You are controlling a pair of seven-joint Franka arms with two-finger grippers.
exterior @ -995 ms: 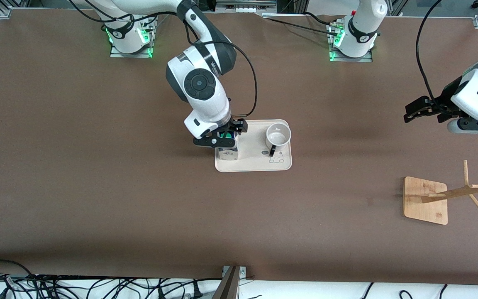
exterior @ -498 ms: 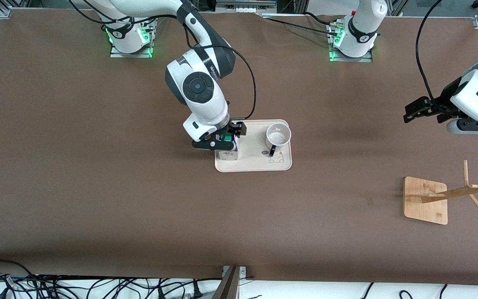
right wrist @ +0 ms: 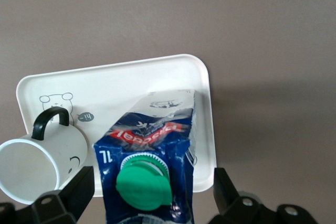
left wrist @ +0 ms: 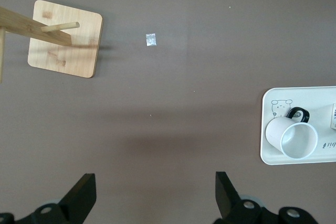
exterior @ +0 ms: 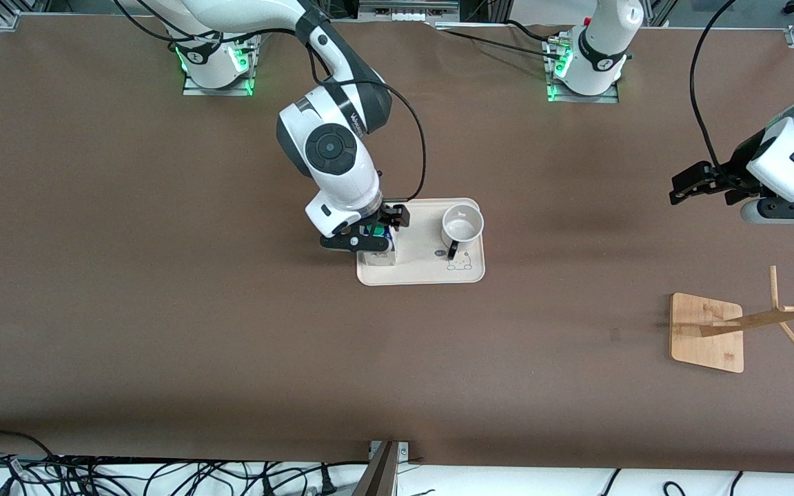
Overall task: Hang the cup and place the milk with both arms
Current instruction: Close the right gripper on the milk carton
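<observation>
Milk (right wrist: 149, 150) stands on the tray (exterior: 424, 274) beside the cup (exterior: 462, 224), between our right gripper (exterior: 367, 233)'s open jaws, so we should close squarely below the cap, while the left gripper (exterior: 704, 184) waits open.

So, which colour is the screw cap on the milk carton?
Green. The cap on the milk shows best in the right wrist view.

The milk (exterior: 378, 255) and cup (exterior: 462, 225) stand on the tray (exterior: 422, 273), milk toward the right arm's end.
</observation>
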